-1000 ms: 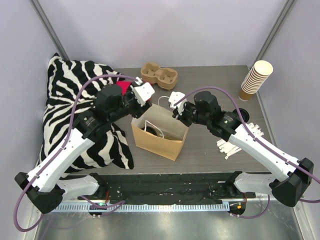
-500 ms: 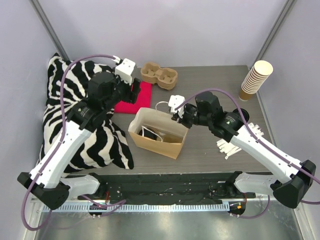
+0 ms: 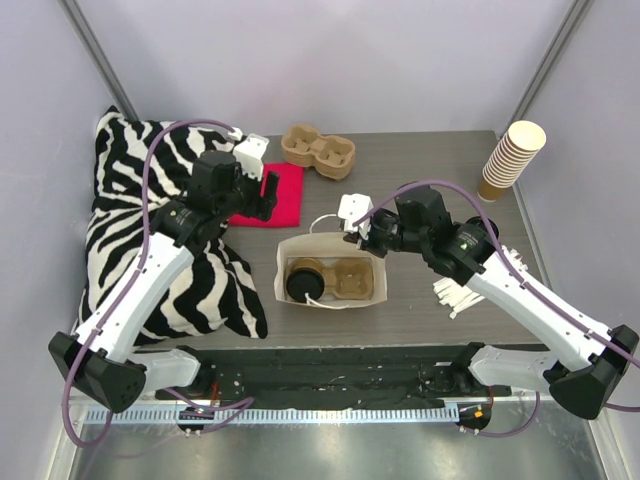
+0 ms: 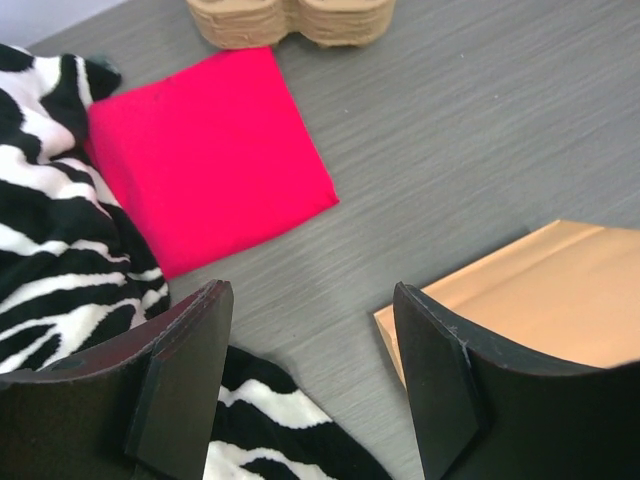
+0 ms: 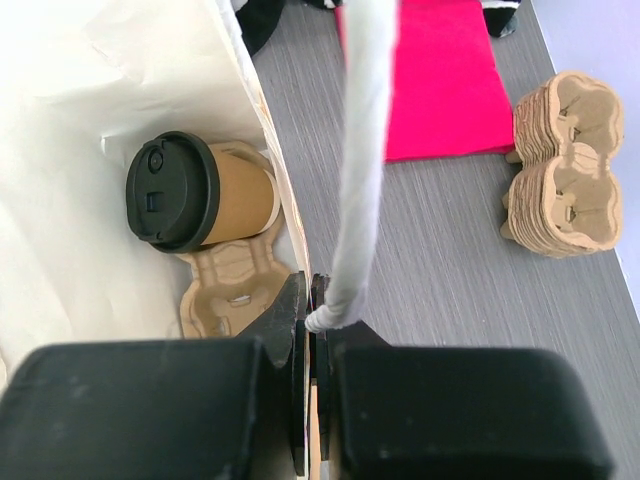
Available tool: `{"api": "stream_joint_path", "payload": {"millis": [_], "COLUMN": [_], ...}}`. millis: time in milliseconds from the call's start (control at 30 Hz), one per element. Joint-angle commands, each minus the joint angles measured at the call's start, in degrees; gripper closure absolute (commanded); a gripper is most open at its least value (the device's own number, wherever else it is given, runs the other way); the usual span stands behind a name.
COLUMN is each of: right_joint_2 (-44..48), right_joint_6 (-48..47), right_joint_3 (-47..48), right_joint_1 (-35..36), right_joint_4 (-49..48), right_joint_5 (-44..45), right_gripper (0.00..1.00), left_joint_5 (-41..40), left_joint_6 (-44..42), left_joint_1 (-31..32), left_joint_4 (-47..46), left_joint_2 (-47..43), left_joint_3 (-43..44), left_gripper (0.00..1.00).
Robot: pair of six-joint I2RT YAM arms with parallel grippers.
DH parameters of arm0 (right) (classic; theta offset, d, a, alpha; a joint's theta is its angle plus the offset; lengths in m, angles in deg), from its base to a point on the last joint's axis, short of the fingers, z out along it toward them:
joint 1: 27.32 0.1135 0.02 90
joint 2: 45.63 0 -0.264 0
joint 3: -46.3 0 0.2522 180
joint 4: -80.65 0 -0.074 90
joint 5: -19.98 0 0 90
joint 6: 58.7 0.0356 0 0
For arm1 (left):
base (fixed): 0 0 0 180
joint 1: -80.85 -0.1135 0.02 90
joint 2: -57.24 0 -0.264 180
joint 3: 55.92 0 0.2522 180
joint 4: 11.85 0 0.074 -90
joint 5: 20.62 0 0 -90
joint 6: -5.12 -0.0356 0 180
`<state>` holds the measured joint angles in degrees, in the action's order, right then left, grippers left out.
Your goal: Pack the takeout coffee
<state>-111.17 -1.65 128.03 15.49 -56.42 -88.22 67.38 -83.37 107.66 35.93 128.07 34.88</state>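
The takeout coffee, a tan cup with a black lid (image 3: 300, 281), stands in a pulp carrier (image 3: 351, 279) inside the open paper bag (image 3: 330, 246). In the right wrist view the lid (image 5: 172, 190) and carrier (image 5: 230, 290) show against the bag's white inner wall (image 5: 80, 100). My right gripper (image 3: 366, 236) is shut on the bag's far rim (image 5: 318, 300), beside the white cord handle (image 5: 360, 150). My left gripper (image 3: 263, 194) is open and empty (image 4: 310, 370), hovering over the red cloth (image 4: 210, 150).
A zebra cushion (image 3: 130, 220) fills the left side. A red cloth (image 3: 272, 196) and a stack of pulp carriers (image 3: 318, 150) lie behind the bag. A tall stack of lidless cups (image 3: 512, 160) stands at the back right, and white sticks (image 3: 470, 285) lie under the right arm.
My left gripper has opened wider and moved left over the red cloth. The bag has spread open, showing the cup and carrier inside. My right gripper still holds the rim.
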Motion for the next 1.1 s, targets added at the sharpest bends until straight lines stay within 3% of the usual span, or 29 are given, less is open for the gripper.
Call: {"api": "stream_joint_path", "payload": {"millis": [0,367,500,567,700,1067], "right_joint_2": [1.56,-4.68,-7.75,-8.46,-9.26,-11.54], "right_joint_6": [-1.15,1.31,1.57,1.75,2.54,7.28], "right_joint_3": [2.52,5.86,8.14,9.37,10.96,19.57], "right_joint_1": [0.44,-0.88,-2.29,-2.9,-2.99,-3.7], "right_joint_4": [-1.04,-0.52,-0.52,-0.34,-0.17,4.49], "right_joint_5": [-1.05,4.48,4.4,3.96,3.35,4.57], "right_gripper": [0.99,0.96,0.74,0.68,0.48,0.17], "left_joint_5": [4.1,7.45,7.36,7.45,7.71,7.54], "left_joint_6": [-0.11,0.24,0.33,0.41,0.41,1.73], "left_joint_1": [-1.14,-3.43,-4.13,-4.66,-5.1,-6.15], "left_joint_4": [-1.24,1.22,1.49,1.4,1.14,1.14], "left_joint_2": [-0.78,2.65,4.05,4.23,4.23,4.32], "left_joint_3": [-0.83,1.36,2.07,2.15,1.98,1.8], "left_gripper": [0.3,0.18,0.17,0.18,0.17,0.11]}}
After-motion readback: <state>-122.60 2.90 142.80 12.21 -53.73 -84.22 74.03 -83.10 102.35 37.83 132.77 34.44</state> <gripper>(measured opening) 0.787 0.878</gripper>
